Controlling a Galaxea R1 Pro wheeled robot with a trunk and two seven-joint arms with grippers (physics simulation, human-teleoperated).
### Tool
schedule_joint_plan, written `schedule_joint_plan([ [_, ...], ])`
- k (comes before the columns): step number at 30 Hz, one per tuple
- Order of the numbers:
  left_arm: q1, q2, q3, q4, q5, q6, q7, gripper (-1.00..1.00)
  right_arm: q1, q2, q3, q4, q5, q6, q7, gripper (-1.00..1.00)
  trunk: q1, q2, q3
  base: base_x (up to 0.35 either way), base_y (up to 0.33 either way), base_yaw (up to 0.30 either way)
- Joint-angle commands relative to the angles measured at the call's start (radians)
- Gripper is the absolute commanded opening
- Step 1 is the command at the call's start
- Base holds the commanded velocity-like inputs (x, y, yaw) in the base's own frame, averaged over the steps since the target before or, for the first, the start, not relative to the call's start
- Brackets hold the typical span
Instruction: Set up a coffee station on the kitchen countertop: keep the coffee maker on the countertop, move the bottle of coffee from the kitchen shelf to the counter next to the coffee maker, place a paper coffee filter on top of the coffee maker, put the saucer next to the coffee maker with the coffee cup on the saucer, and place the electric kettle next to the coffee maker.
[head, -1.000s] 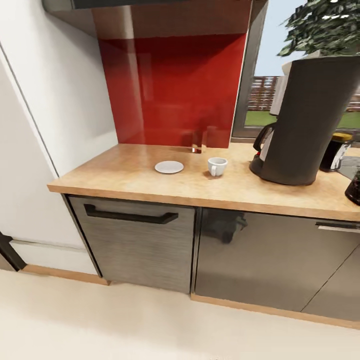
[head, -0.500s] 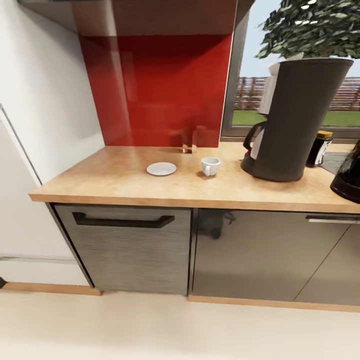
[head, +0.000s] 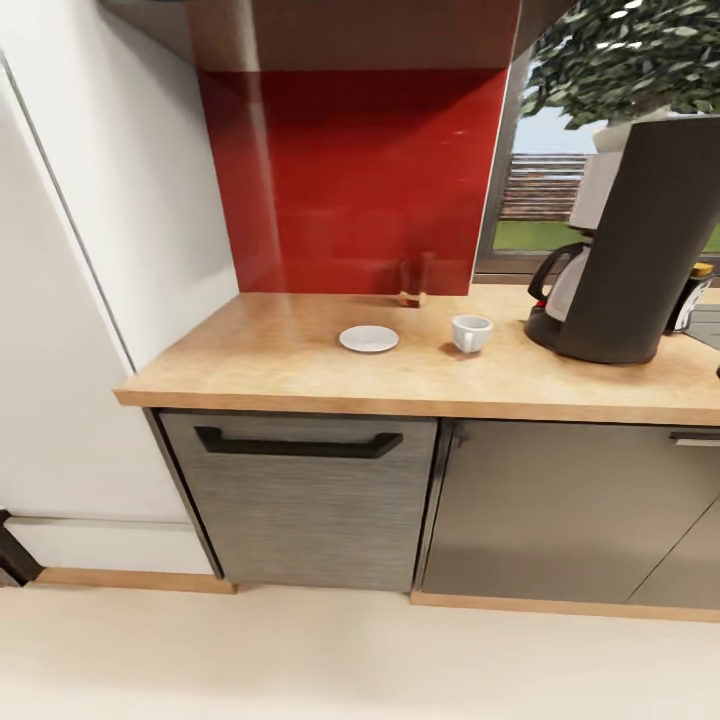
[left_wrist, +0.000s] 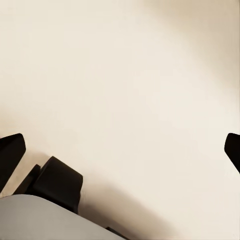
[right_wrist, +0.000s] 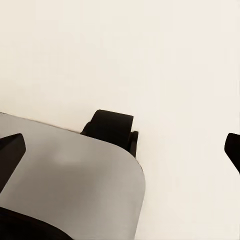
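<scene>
Swung view leftward since half a second ago. Cup beside saucer on surface, near coffee maker. Both fingers spread wide, empty, hung toward floor.

Glossy red backsplash at 12 o'clock, white wall panel at 9. Window at 2 with leafy tree, wooden fence and grass outside. Grey cabinets below: brushed door with black bar handle at 6, glossy door at 4. Wood plinth strip, pale cream floor along bottom. Even, soft daylight.
</scene>
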Motion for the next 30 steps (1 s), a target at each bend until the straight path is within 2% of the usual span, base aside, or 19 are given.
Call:
schedule_joint_plan([
  [1,0.0,0.0,-0.007,0.0,0.011,-0.002,-0.004,1.0,-0.002,-0.001,-0.008,0.004,0.008,-0.007,0.001,1.0,0.0,0.0,-0.001,0.0,0.318,0.0],
  [13,0.0,0.0,-0.007,0.002,0.011,-0.002,-0.004,1.0,-0.002,-0.001,-0.008,0.004,0.008,-0.007,0.002,1.0,0.0,0.0,-0.001,0.0,0.285,-0.036],
  [30,0.0,0.0,-0.007,0.002,0.011,-0.002,-0.004,1.0,-0.002,-0.001,-0.008,0.004,0.008,-0.007,0.002,1.0,0.0,0.0,-0.001,0.0,0.025,-0.229],
])
